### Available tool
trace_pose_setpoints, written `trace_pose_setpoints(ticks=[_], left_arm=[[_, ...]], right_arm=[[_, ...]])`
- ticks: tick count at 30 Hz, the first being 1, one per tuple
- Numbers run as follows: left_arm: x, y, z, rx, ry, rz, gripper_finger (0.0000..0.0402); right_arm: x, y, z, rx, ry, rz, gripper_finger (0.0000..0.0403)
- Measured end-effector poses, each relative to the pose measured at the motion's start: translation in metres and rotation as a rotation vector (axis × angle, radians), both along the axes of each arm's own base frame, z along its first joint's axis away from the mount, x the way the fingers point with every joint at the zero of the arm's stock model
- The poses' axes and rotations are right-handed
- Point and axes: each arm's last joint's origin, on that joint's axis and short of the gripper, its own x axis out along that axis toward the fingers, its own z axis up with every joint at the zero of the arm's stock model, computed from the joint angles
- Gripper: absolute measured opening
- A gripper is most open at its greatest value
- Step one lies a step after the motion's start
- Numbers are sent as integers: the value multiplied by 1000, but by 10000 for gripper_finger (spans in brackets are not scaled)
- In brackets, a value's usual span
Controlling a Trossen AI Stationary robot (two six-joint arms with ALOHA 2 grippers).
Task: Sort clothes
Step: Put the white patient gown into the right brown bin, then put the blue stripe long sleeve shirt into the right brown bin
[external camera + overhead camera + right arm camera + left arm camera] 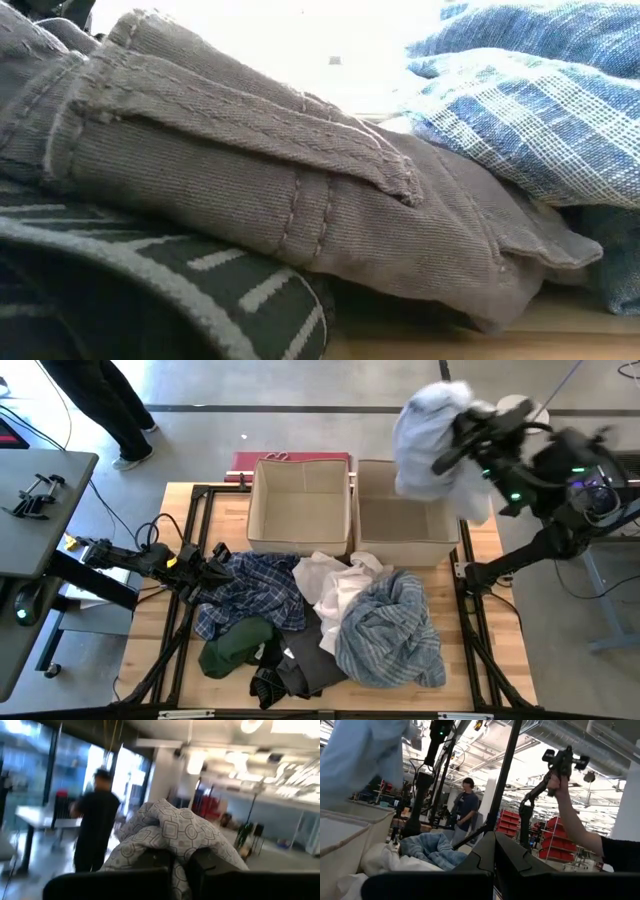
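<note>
My right gripper [458, 448] is raised high over the right beige box [405, 530], shut on a white, faintly patterned shirt [428, 440]. The other clothes lie heaped on the table's near half: a blue plaid shirt [255, 595], a white shirt [335, 588], a blue-grey striped shirt [390, 632], a dark green piece [235, 647] and a black-grey piece [290, 672]. My left gripper [215, 567] rests shut at the heap's left edge beside the plaid shirt; whether it touches the cloth I cannot tell. My right gripper pinches a bunched fold of the white patterned shirt [175, 832] between its two fingers [155, 862]. The fingers lie about level and point toward the table's left side. The cloth bulges up past the fingertips, and the rest hangs slack, lifted clear above the right box.
A second beige box [300, 510] stands left of the first, with a red item [290, 460] behind it. A person's arm [570, 820] holds a clamp-like tool beyond the table. Another person [465, 807] stands farther off. A black frame [185, 620] edges the table.
</note>
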Motion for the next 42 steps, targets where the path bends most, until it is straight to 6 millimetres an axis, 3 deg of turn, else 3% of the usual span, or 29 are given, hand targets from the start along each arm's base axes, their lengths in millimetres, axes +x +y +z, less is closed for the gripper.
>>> trace_pose_setpoints(ticks=[5, 11, 19, 22, 24, 27, 29, 33, 37, 39, 42], left_arm=[[0, 0, 0, 1, 1, 0, 0], [0, 0, 0, 0, 0, 0, 0], [0, 0, 0, -6, 2, -3, 0], [0, 0, 0, -5, 7, -3, 0], [0, 0, -1, -3, 13, -3, 0], [1, 0, -2, -7, 19, 9, 0], [1, 1, -2, -12, 25, 25, 0], [1, 1, -2, -20, 29, 48, 0], [1, 1, -2, -22, 29, 50, 0], [1, 1, -2, -22, 29, 49, 0], [1, 1, -2, -22, 29, 49, 0]], right_arm=[[16, -26, -44, 227, 186, 63, 3], [33, -72, -144, 583, 506, -12, 7], [28, -125, -281, 838, 705, -154, 10], [21, -136, -317, 895, 789, -212, 15], [18, -141, -330, 939, 825, -233, 32], [15, -144, -336, 1028, 881, -231, 81], [17, -147, -323, 1036, 897, -232, 120], [20, -144, -276, 979, 878, -292, 184], [19, -124, -214, 854, 771, -333, 208], [19, -109, -191, 810, 695, -277, 209], [22, -89, -174, 843, 619, -75, 204]])
